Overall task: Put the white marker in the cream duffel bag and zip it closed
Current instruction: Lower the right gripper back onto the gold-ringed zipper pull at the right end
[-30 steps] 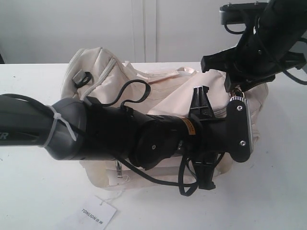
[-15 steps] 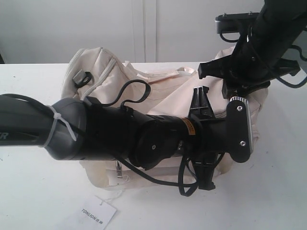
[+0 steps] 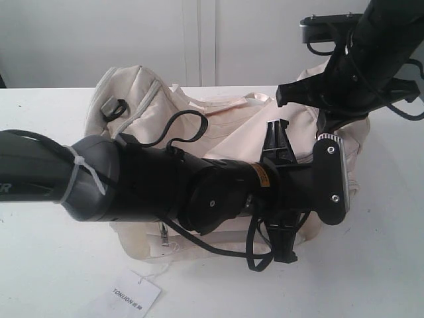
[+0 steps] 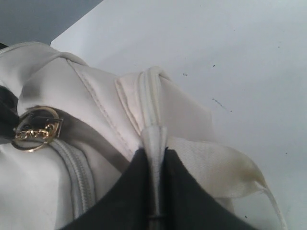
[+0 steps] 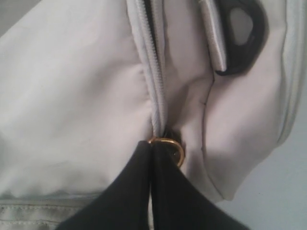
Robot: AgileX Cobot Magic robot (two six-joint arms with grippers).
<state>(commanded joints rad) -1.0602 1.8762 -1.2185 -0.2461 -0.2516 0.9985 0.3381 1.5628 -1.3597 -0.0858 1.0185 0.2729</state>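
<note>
The cream duffel bag [image 3: 225, 126] lies on the white table [image 3: 59, 265]. My left gripper [image 4: 153, 152] is shut on a narrow cream fabric fold [image 4: 149, 105] at the bag's end, and the fold runs down between the two black fingers. Next to it are a zip [image 4: 79, 177] and a gold ring [image 4: 36, 129]. My right gripper [image 5: 152, 143] is shut on the gold zip pull [image 5: 175, 149] at the foot of the top zip [image 5: 152, 62], beside a black D-ring [image 5: 244, 33]. The white marker is out of view.
My left arm [image 3: 132, 185] crosses the front of the bag and hides much of it. The right arm [image 3: 358, 66] hangs over the bag's right end. A white paper hang tag [image 3: 132, 295] lies on the table by the front edge.
The right arm has come down slightly over the bag's right end, and its jaws have closed. The left arm and the bag have not moved.
</note>
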